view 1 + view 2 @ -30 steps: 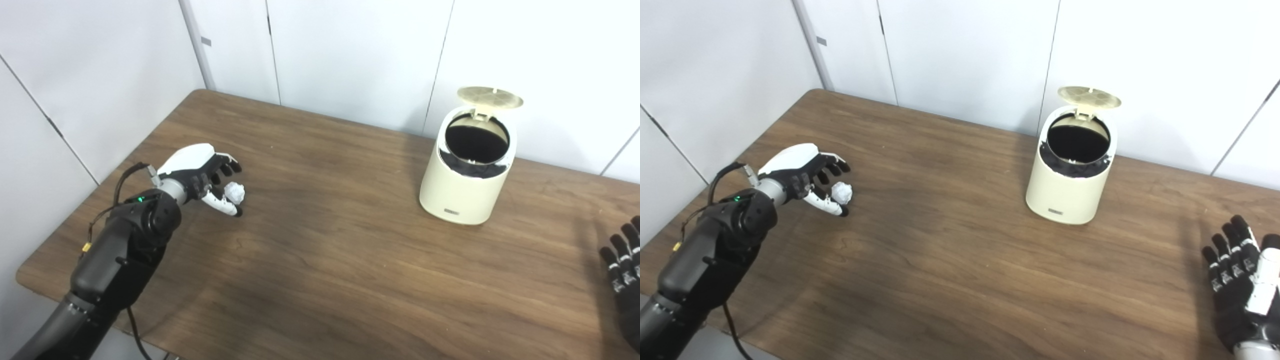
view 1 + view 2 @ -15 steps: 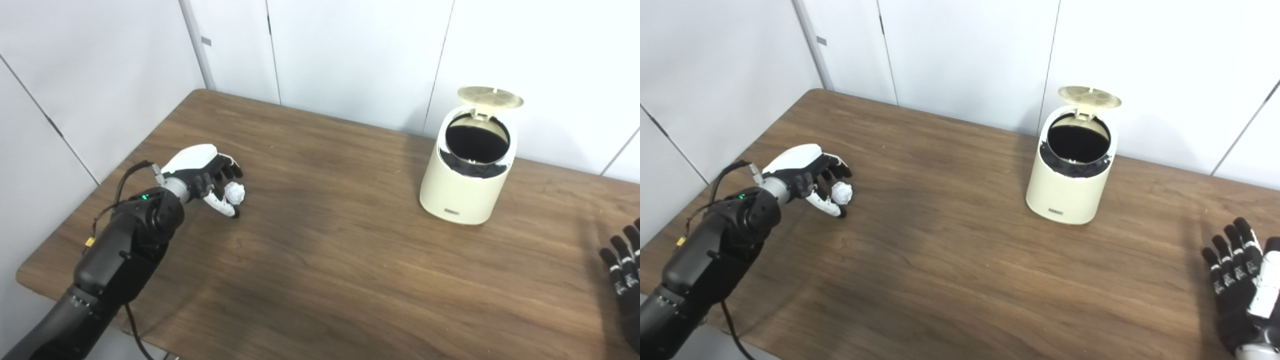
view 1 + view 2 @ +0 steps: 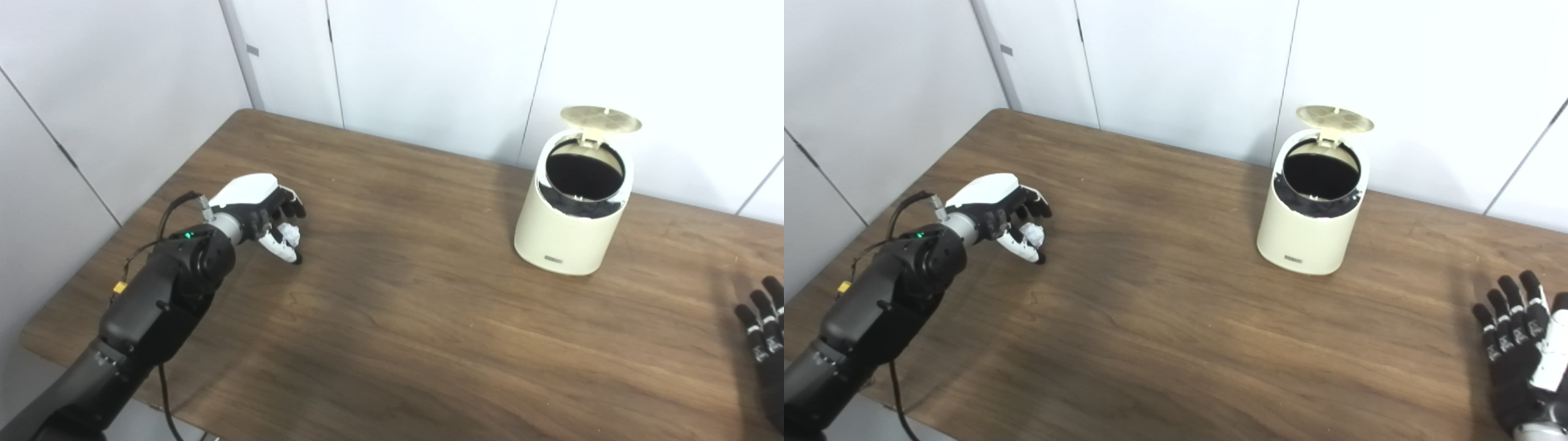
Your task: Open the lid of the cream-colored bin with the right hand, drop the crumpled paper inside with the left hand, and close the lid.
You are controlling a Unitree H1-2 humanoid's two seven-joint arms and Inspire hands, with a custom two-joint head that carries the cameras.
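Brown wood surface [image 3: 429, 318] carries the cream bin [image 3: 569, 226] at far right, its lid [image 3: 600, 118] flipped up and the dark inside exposed. Left hand [image 3: 260, 211] at the left side has fingers curled around the crumpled paper [image 3: 288, 234]. Right hand [image 3: 1519, 361] sits at the right edge, fingers spread, holding nothing.

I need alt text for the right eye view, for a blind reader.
The left hand closes on crumpled paper at the left of a wooden table. A cream-colored bin stands far right, lid open; the right hand waits open.
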